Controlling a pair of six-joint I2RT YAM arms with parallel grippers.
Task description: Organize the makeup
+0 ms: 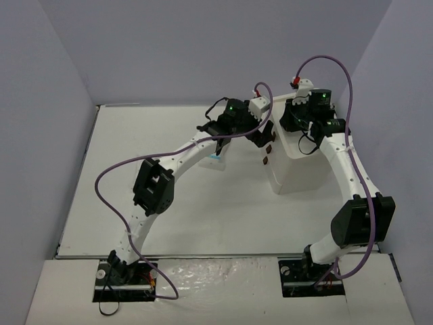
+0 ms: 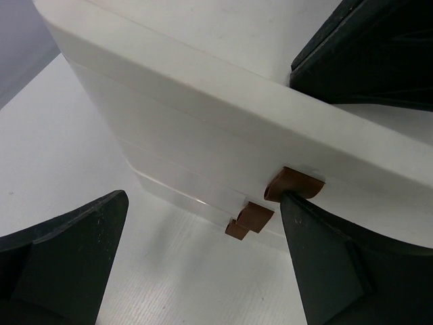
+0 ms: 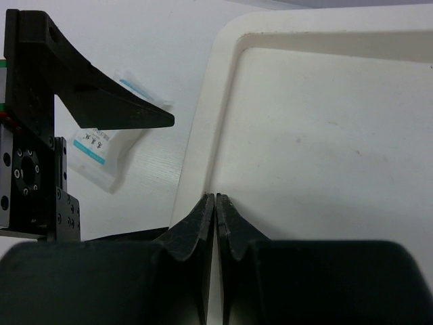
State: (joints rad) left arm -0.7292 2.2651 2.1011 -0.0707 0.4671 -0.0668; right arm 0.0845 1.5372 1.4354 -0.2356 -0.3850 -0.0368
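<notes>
Left gripper (image 2: 203,200) spread wide at the front of the box (image 2: 203,115). One fingertip sits at the upper knob (image 2: 295,183), the other is well clear.

Right gripper (image 3: 215,203) has its fingers pressed together with nothing between them, tip over the box's top rim (probably bracing it).

Makeup: only one packet is seen, flat on the table (image 1: 135,169) just beside the box and under the left arm. Brushes and bottles are not in view.

Risks:
- Jaws close off-centre and slip off the knob.
- A pull on the knob drags the whole box if the bracing is light.
- The left arm sweeps the packet.
</notes>
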